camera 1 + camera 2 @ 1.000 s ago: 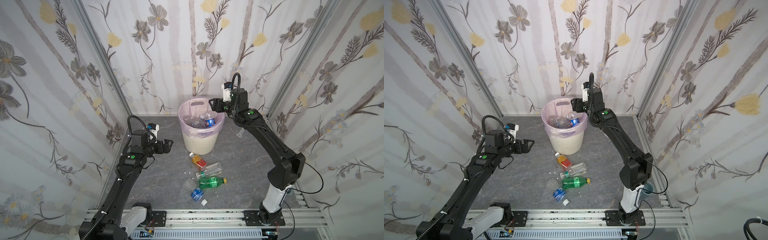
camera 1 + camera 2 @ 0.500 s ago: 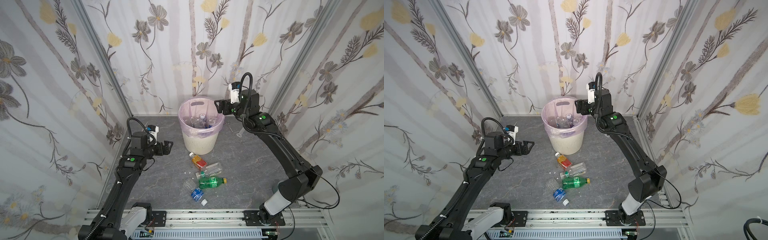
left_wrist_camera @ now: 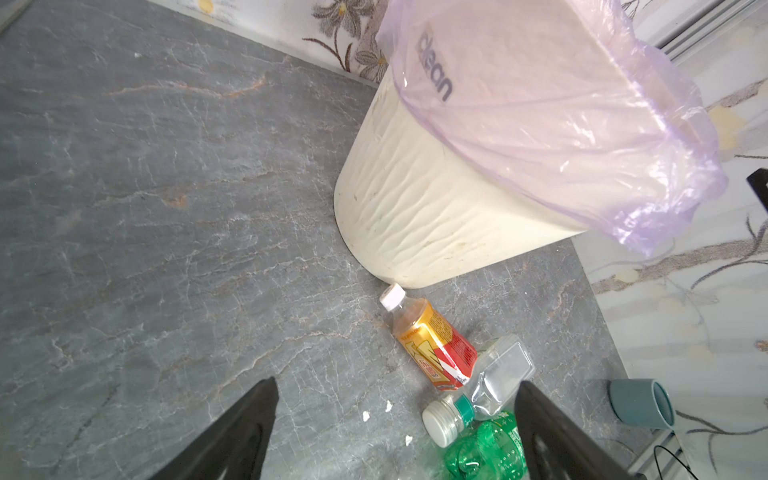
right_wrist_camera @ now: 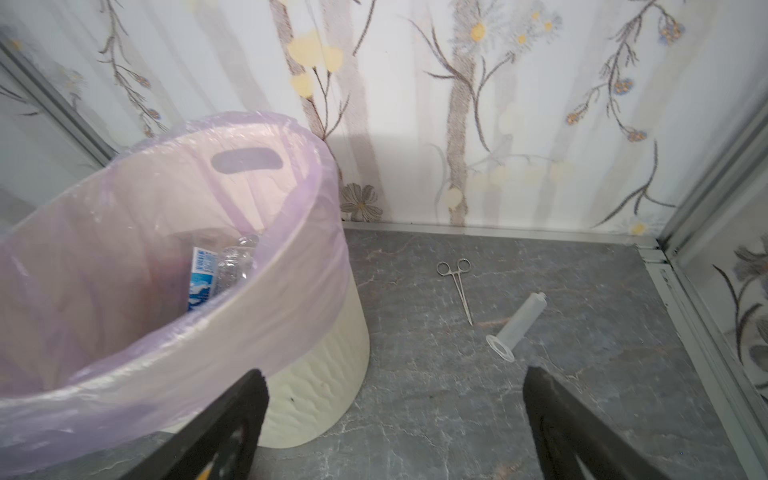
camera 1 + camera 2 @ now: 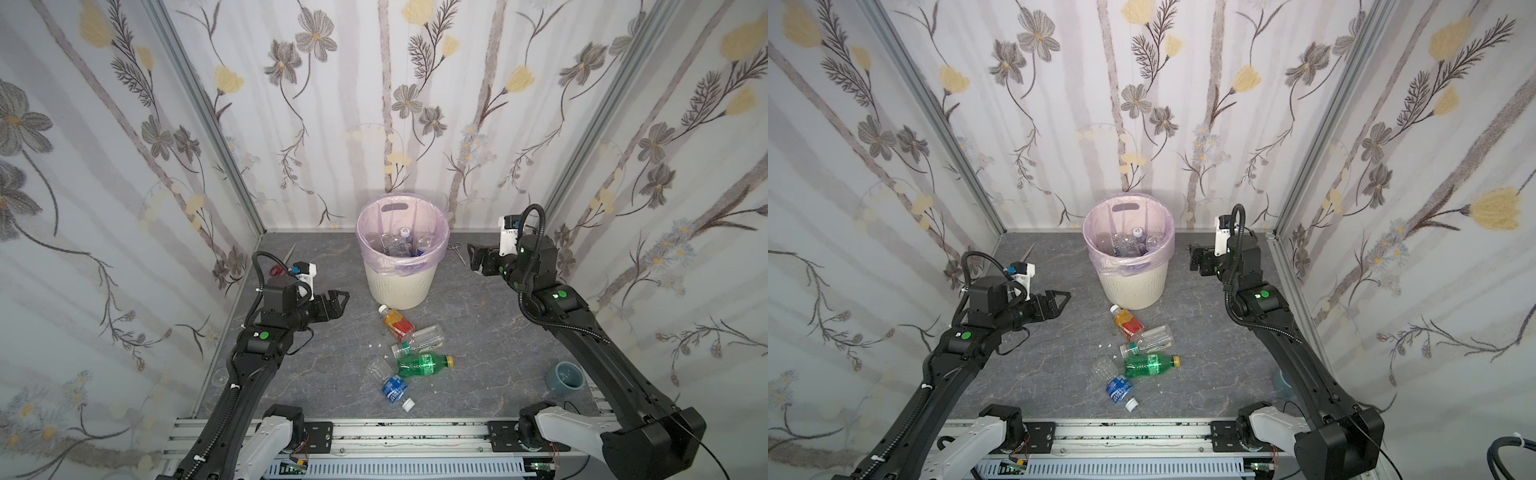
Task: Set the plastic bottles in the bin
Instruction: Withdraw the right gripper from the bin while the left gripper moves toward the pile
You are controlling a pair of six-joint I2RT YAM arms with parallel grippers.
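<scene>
Change from a second back: left gripper [image 5: 337,300] sits about where it was. Right gripper [image 5: 473,258] hung over the bin [image 5: 399,286] with a bottle in its jaws; now it is pulled back to the bin's right side with no bottle in it.

Bottles: four lie loose on the grey floor ahead of and below the left gripper, between the arms.
- orange bottle [image 5: 397,323], white cap toward the bin's foot
- clear bottle [image 5: 424,337] touching it
- green bottle [image 5: 420,365], yellow cap
- blue-labelled bottle [image 5: 395,388], white cap, farthest from both grippers

Piled bottles [image 5: 400,246], mostly clear, lie inside the bin, level with the right gripper. The bin stands upright: cream, ribbed, pink liner folded over the rim.

Grippers: left jaws are spread wide, empty and touching nothing. Right jaws are equally wide with nothing between them. The bin is close beside the right gripper, with forceps [image 4: 455,286] and a clear tube [image 4: 517,322] on the floor ahead.
</scene>
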